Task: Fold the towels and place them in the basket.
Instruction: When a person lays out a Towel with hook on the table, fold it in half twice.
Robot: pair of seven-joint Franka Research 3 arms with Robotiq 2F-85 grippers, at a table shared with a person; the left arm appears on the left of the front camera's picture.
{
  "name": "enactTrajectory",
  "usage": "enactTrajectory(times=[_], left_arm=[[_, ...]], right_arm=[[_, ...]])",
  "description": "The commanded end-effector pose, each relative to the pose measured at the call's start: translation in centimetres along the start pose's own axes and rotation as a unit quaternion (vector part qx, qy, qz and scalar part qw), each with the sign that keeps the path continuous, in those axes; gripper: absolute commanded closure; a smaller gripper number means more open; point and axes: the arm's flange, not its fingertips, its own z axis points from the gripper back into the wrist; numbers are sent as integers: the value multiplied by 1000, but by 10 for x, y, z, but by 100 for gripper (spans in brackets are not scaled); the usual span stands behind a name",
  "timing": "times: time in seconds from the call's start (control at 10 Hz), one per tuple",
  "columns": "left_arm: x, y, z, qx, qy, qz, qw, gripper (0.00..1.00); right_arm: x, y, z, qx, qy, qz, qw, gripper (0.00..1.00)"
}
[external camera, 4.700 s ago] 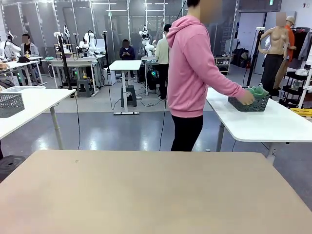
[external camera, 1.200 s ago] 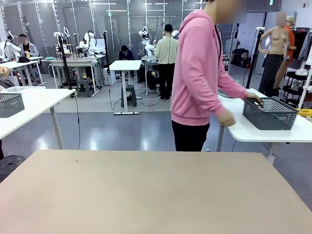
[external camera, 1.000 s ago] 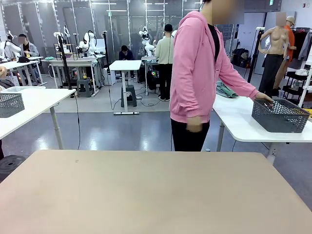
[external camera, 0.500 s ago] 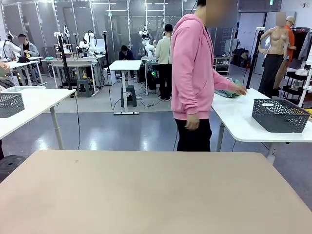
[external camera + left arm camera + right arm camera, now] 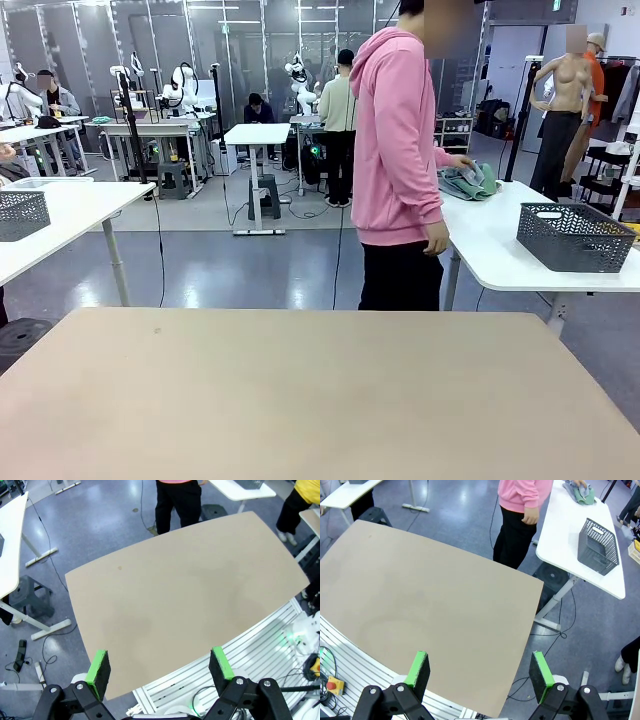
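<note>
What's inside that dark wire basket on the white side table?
Nothing shows inside the basket; from above it looks empty, though its mesh walls hide part of the floor. The towels lie heaped farther along the white table, at the person's hand.

Black left tool [image 5: 158,655], green pads [image 5: 98,667]

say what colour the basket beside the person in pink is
The basket is dark grey wire mesh, clearest in the front view.
</note>
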Motion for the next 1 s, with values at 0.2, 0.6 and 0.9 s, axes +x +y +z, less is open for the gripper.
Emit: enactTrajectory(times=[0.2, 0.6, 0.9], left_arm=[[3, -2, 4, -1, 3, -2, 1000, 0], [3, -2, 4, -1, 3, -2, 1000, 0], [3, -2, 4, -1, 3, -2, 1000, 0]], right_arm=[[1, 1, 2, 2, 4, 1, 1000, 0], [1, 1, 2, 2, 4, 1, 1000, 0], [1, 1, 2, 2, 4, 1, 1000, 0]])
